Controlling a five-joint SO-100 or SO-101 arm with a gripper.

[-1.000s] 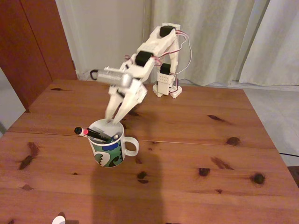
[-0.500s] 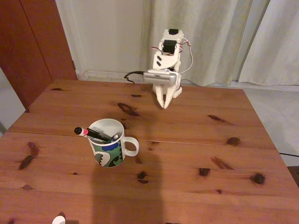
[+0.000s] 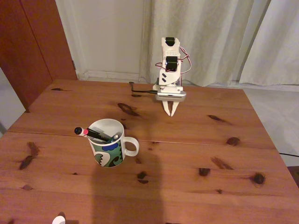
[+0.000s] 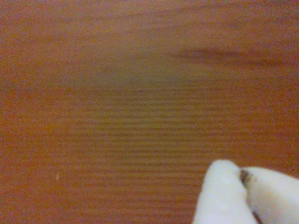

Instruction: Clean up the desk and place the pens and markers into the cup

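Note:
The white cup (image 3: 110,142) with a green, blue and black swirl stands on the reddish-brown desk (image 3: 187,154), left of centre in the fixed view. Pens and markers (image 3: 96,134) lean inside it; a black one with a pink-red tip sticks out over the left rim. The white arm is folded back at the far edge, and its gripper (image 3: 169,112) points down at the wood, shut and empty, well away from the cup. In the wrist view the gripper (image 4: 243,179) shows at the lower right, fingertips (image 4: 219,186) together just above bare wood.
A small white object (image 3: 58,220) lies at the desk's near edge, bottom left. A black cable (image 3: 142,89) runs along the back by the arm's base. Curtains and a white wall stand behind; a dark wooden panel is at the left.
The arm has pulled back from over the cup to a folded pose at the far edge, and the gripper has closed. The cup and its pens have not moved.

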